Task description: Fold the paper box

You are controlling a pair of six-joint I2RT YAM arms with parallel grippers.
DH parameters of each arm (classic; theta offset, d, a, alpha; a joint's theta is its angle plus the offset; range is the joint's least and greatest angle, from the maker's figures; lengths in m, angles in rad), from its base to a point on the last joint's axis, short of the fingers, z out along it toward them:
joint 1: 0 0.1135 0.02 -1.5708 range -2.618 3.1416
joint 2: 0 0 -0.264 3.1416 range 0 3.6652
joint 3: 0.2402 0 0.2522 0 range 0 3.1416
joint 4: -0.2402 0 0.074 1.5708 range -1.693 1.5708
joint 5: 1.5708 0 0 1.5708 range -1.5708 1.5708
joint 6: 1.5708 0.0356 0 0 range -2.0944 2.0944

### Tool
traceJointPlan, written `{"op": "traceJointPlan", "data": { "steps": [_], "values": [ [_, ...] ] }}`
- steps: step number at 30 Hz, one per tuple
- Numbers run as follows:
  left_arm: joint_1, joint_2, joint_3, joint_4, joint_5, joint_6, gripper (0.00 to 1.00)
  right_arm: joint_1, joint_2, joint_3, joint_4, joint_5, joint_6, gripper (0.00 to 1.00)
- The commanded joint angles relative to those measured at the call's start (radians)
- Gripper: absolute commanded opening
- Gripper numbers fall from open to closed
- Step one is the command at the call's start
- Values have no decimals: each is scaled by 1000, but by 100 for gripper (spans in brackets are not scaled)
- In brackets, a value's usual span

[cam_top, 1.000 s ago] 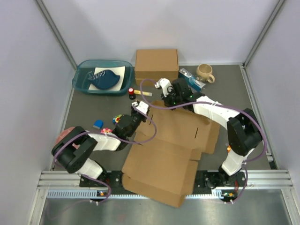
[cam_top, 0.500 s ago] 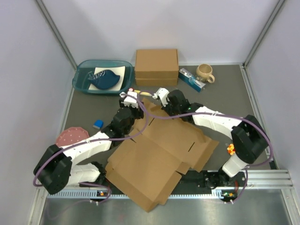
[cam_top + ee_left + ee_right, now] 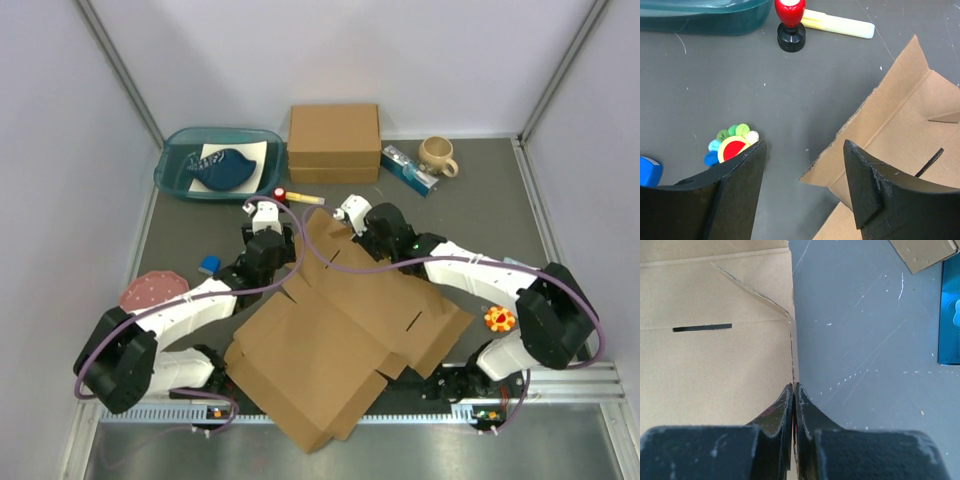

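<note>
The paper box (image 3: 340, 320) is a flat brown die-cut sheet with flaps and slits, lying across the middle of the table. My right gripper (image 3: 348, 228) is shut on the edge of its far flap; in the right wrist view the fingers (image 3: 794, 386) pinch the thin edge of the cardboard (image 3: 715, 355). My left gripper (image 3: 278, 222) is open at the sheet's far left side. In the left wrist view (image 3: 804, 150) a corner of the cardboard (image 3: 905, 125) lies between the fingers, touching neither.
A teal tray (image 3: 215, 165), a ready-made cardboard box (image 3: 334, 142), a blue packet (image 3: 408, 170) and a mug (image 3: 437, 155) stand at the back. A red stamp (image 3: 790, 20), a yellow marker (image 3: 837, 25) and a colourful toy (image 3: 732, 145) lie near the left gripper. An orange flower toy (image 3: 497, 320) lies at right.
My left arm has moved left and turned at the sheet's far left corner. The sheet has slid and turned, its near end going left, and my right arm has moved right, uncovering the orange toy.
</note>
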Motion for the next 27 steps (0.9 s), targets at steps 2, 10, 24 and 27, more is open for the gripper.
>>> {"op": "traceJointPlan", "data": {
  "steps": [2,10,24,27],
  "values": [
    [6,22,0,40,41,-65,69,54,-81,-26,39,53,-34,0],
    [4,-27,12,-109,183,-128,59,87,-131,-30,4,76,-31,0],
    [2,-71,-93,-299,375,-260,61,97,-127,-35,-10,78,-15,0],
    [2,-25,-84,-278,384,-263,61,100,-124,-40,-10,79,-16,0]
  ]
}}
